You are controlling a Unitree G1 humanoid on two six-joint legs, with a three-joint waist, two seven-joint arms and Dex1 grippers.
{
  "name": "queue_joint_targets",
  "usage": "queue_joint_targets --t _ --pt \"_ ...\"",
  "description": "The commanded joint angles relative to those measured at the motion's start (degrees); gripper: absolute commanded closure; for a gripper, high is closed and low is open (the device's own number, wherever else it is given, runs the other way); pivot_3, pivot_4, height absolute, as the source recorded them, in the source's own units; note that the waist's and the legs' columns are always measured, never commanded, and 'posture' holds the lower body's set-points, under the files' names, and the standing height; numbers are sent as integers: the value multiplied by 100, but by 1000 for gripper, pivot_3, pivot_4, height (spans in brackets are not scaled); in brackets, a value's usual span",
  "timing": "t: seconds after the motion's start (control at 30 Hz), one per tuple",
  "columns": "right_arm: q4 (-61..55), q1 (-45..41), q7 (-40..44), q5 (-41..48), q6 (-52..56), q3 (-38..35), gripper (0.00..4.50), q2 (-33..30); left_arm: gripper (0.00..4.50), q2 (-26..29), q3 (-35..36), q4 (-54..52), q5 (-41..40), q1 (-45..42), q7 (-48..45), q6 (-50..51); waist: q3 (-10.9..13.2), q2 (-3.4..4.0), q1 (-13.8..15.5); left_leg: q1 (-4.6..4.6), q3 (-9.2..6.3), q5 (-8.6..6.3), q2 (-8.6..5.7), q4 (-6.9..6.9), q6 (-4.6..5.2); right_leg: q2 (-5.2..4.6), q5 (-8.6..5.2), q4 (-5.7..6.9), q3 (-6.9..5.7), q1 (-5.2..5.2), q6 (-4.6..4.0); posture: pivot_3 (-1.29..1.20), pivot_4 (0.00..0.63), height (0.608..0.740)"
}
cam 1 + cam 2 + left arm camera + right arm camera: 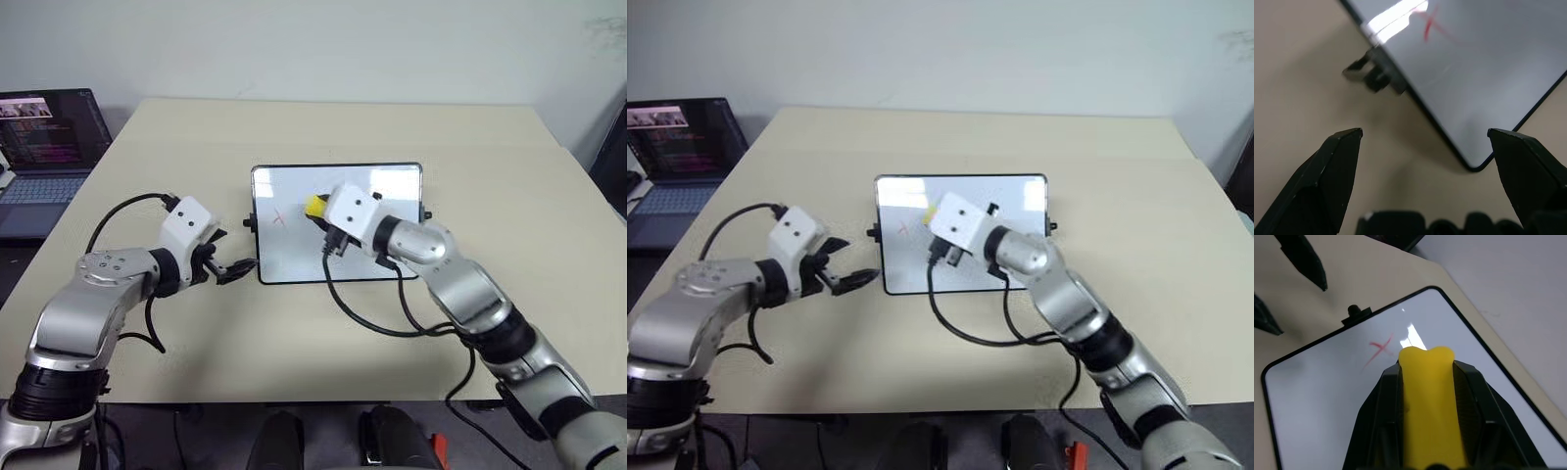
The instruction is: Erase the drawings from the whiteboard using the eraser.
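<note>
Reaching in over the near half of the beige table (470, 137), the 2 arms flank the whiteboard (382, 257). On the robot's left, the left gripper (235, 266) hovers just beside the board's near left corner with its 2 black fingers (1332, 171) spread apart and nothing between them; the left wrist view looks past those tips at the black frame, 1 small side knob (1369, 76) and bare tabletop. On the right, the right gripper (1427, 377) is clamped on the eraser (316, 206), a yellow block whose rounded end sticks out past the dark fingers. It hangs above the middle of the white surface; it does not touch the board. A black cable (372, 318) loops from that wrist across the table in front of the board.

The whiteboard lies flat near the table's centre, its glossy face catching glare. Of the drawings, 1 red x (1380, 348) shows on the board's left part, just beside the eraser's tip and apart from it.

Farther back, at the far left, an open laptop (44, 147) sits with its screen lit.
</note>
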Motion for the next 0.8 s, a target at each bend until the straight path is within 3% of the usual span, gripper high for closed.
queue_joint_targets --t 0.03,0.37,0.67,0.8 --pt "639 -494 9 -404 -646 167 3398 304 0 36 92 -111 5 15 13 -67 0 0 1 0 -2 0 2 0 0 -1 0 0 -1 -1 0 0 150 740" --pt "2330 -1115 -15 -1135 -1530 393 3398 1071 0 -83 82 -193 -22 174 -25 -354 0 -1 -6 -4 -3 0 8 -2 0 -10 1 3 -1 -7 -3 0 150 740" --pt "2665 -843 609 -1770 -1815 840 3398 852 0 -110 120 -242 -72 253 -31 -394 -1 -2 -8 -4 -3 0 8 -2 0 -11 1 4 -1 -8 -3 0 150 740" --pt "2810 -876 478 -1940 -1949 756 3398 947 0 -129 85 -210 -63 222 -30 -417 -2 -3 -9 2 -3 0 9 -1 0 -11 2 12 -1 -7 -4 0 150 740"
